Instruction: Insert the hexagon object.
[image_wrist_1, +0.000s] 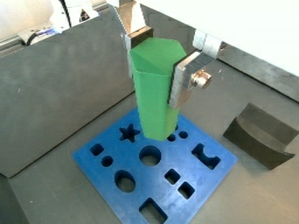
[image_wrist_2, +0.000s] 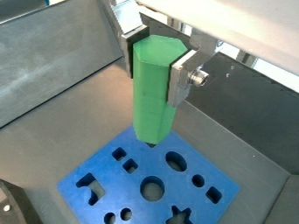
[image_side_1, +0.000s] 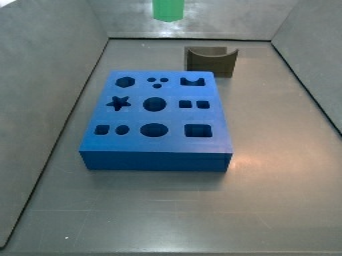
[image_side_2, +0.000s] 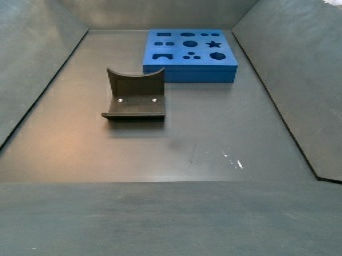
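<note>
Grey walled floor (image_side_2: 187, 150) under gripper (image_wrist_1: 159, 66), jaws clamped on green hexagon object (image_wrist_1: 155, 92).

One tall bright green hexagonal peg (image_wrist_1: 153, 87) sits clamped between the two flat silver fingers (image_wrist_1: 184, 80) of a single pincer (image_wrist_1: 158, 83), held above the one flat blue block with shaped holes (image_side_1: 156, 117). Thirteen cut-outs are countable in that block in a side view. One dark grey curved block (image_side_2: 135, 95) lies on the grey counter (image_side_2: 201, 140).
</note>
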